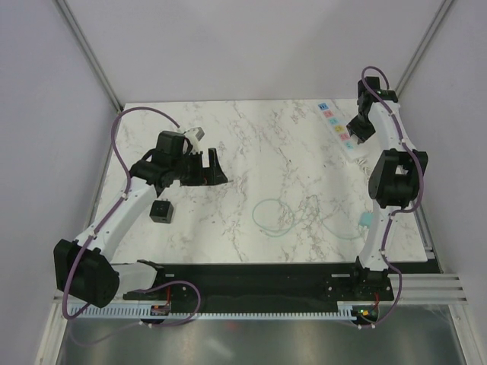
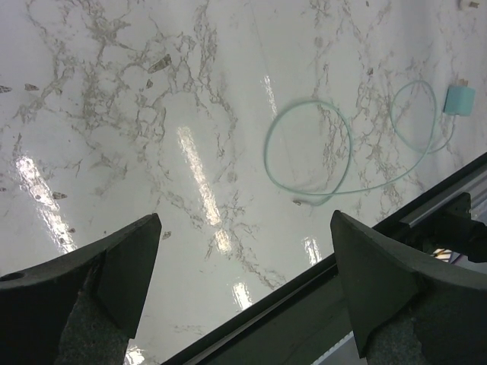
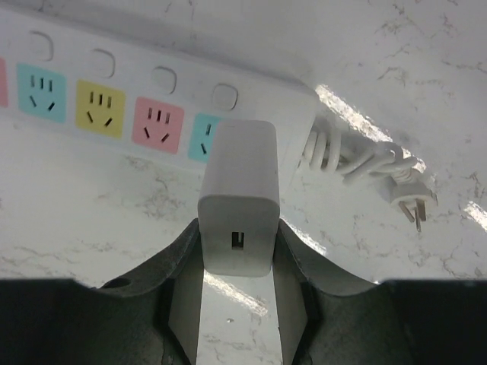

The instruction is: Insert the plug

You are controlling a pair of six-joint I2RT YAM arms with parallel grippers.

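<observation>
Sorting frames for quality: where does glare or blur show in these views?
Left wrist: streaks of lamp glare on the marble table, the green cable slightly soft. Right wrist: a glare patch by the white cord; the white charger in the right gripper is sharp. Top external: even light, no glare.

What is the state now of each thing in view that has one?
left claw: open, empty.
right claw: shut on the white adapter.
white adapter: held at the power strip's end socket; seated or not, cannot tell.
black plug block: lying free on the table.
power strip: other visible sockets empty.
strip cord: bundled, prongs unplugged.
green cable: loosely coiled on the table.
</observation>
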